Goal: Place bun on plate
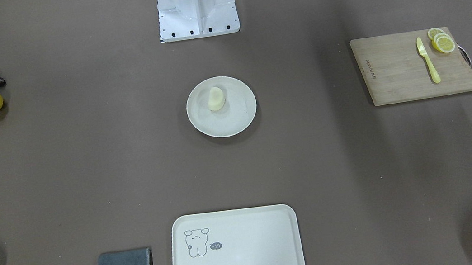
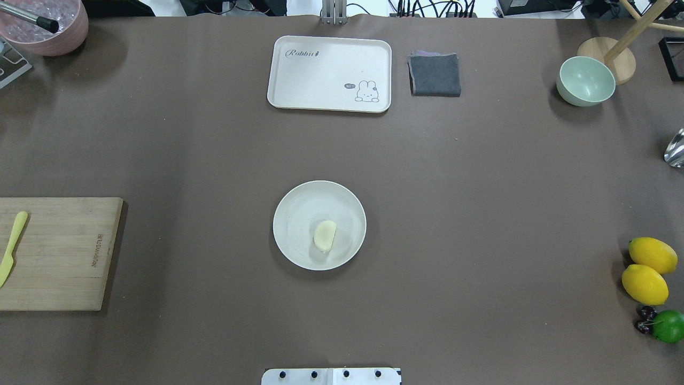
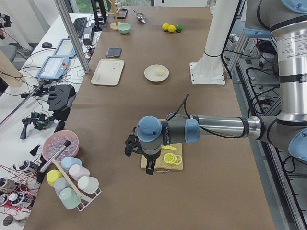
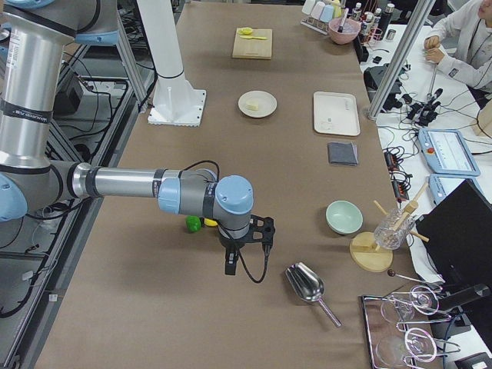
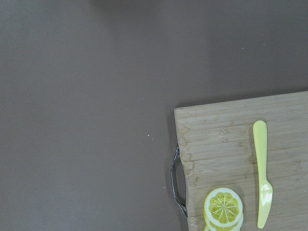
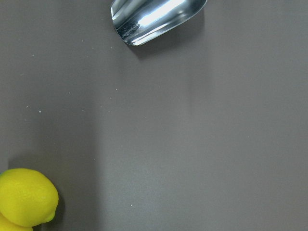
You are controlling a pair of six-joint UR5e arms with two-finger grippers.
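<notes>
The bun (image 1: 216,98), a small pale cream lump, lies on the round cream-white plate (image 1: 243,118) at the table's middle. From overhead the bun (image 2: 324,235) rests toward the near side of the plate (image 2: 291,214). Neither gripper is near it. My left gripper (image 3: 150,168) hangs over the cutting board at the table's left end and shows only in the exterior left view. Over the lemons at the right end hangs my right gripper (image 4: 230,266), seen in the exterior right view. I cannot tell whether either is open or shut.
A bear tray (image 2: 329,74), grey cloth (image 2: 435,74) and green bowl (image 2: 585,81) line the far side. The cutting board (image 1: 409,66) carries a yellow knife (image 1: 428,60) and lemon slices (image 1: 442,41). Lemons (image 2: 645,270), a lime (image 2: 669,326) and a metal scoop (image 4: 305,284) sit at the right end.
</notes>
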